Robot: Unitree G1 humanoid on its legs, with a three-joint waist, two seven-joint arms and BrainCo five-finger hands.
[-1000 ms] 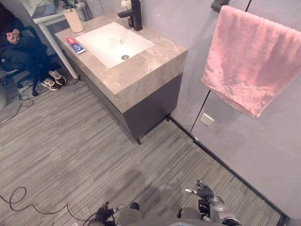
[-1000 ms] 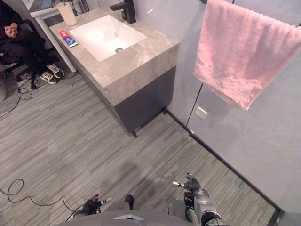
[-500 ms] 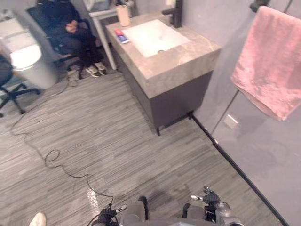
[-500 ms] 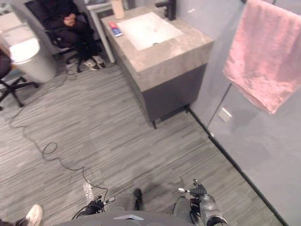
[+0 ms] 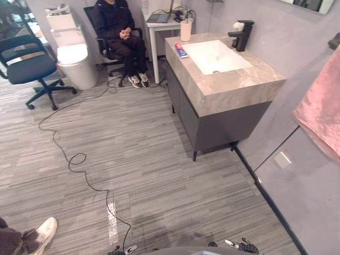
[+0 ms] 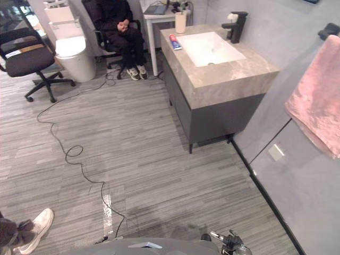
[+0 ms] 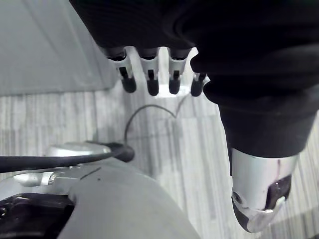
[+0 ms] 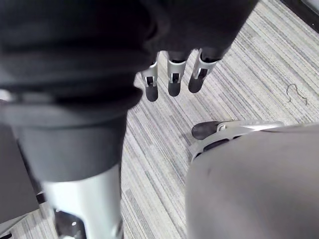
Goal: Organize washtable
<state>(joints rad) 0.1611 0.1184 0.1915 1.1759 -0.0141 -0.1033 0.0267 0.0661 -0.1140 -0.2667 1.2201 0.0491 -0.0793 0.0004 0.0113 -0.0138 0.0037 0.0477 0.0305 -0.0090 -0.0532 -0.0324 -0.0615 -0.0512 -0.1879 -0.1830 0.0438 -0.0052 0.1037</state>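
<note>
Whole view has swung vs. half a sec ago: our head cam turned, the things didn't. The counter (image 5: 239, 87) now sits further off, in the upper right of the eye views, w/ a wide stretch of floor (image 5: 138, 154) between us and it. New in frame are an office chair (image 5: 29, 58), a white toilet (image 5: 71, 56) and someone's shoe (image 5: 42, 234) at lower left. The seated person (image 5: 119, 26) is near the counter's far end, as before.

On the counter nothing has shifted rel. to the basin (image 5: 215, 56). The toothpaste tube (image 5: 180, 50) lies flat on the marble just beside the basin's left edge, and the cup (image 5: 185, 31) stands upright at the far corner near the tube. The black faucet (image 5: 241, 34) is on the wall side. A pink towel (image 5: 321, 114) hangs on the wall at right, cut by the frame edge.

Our left robot hand (image 7: 152, 74) hangs over the floor w/ fingers straight and loose, nothing in it. The right robot hand (image 8: 172, 74) is the same: fingers straight, empty.

Our read is that no tidying has begun. Both hands are well apart from the counter, so tube & cup are out of reach. Prob. next we walk up and square to the counter's front. The seated person is close to that end, so we'd watch for them.
</note>
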